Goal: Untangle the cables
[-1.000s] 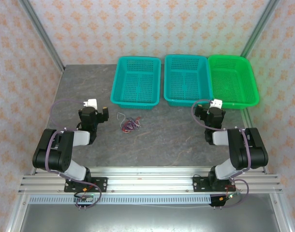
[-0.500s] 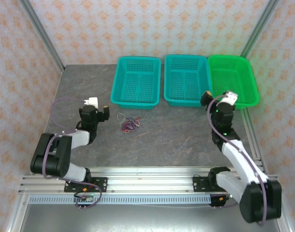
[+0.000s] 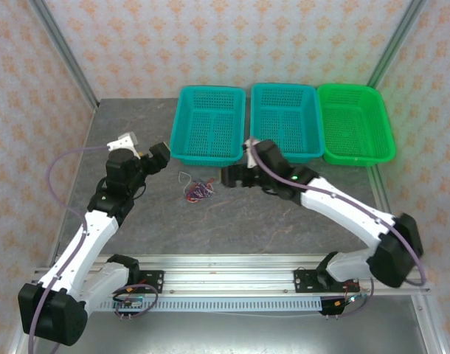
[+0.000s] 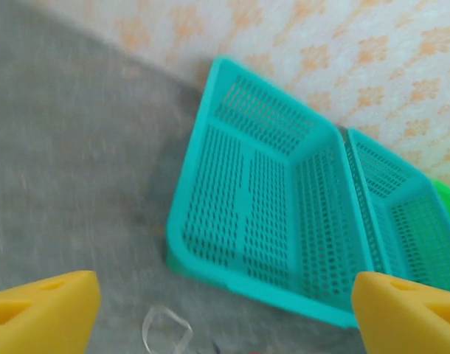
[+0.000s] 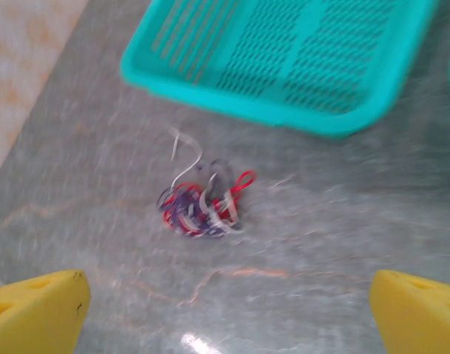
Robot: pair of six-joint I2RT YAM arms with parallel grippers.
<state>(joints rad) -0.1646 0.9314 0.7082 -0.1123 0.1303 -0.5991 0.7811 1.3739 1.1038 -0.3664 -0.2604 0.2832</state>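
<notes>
In the top view, the left end effector [image 3: 157,155] hangs over the grey counter [image 3: 240,221] at left of centre, pointing toward the frame's right. In its wrist view, its two yellow fingers [image 4: 40,306] sit in the bottom corners of the frame, far apart, with nothing between them. A single pale loop of wire shows at that view's bottom edge, just below the near rim of a teal basket [image 4: 254,284].

Just right of that end effector in the top view, the cables [image 3: 197,189] lie on the counter in one small knotted clump, near the frame's centre. They sit just below the left teal basket [image 3: 207,158] and touch neither end effector. The right wrist view is blurred. It shows the clump as red, dark and whitish strands wound together, with one white end curling up toward the basket.

Right of the clump, the right end effector [image 3: 231,175] reaches in from the right, pointing left, near the cables but apart from them. Its yellow fingertips [image 5: 37,306] are spread wide at the lower corners of its wrist view, gripping nothing.

A second teal basket [image 3: 284,86] and a green basket [image 3: 356,158] line up to the right along the upper part of the frame.
</notes>
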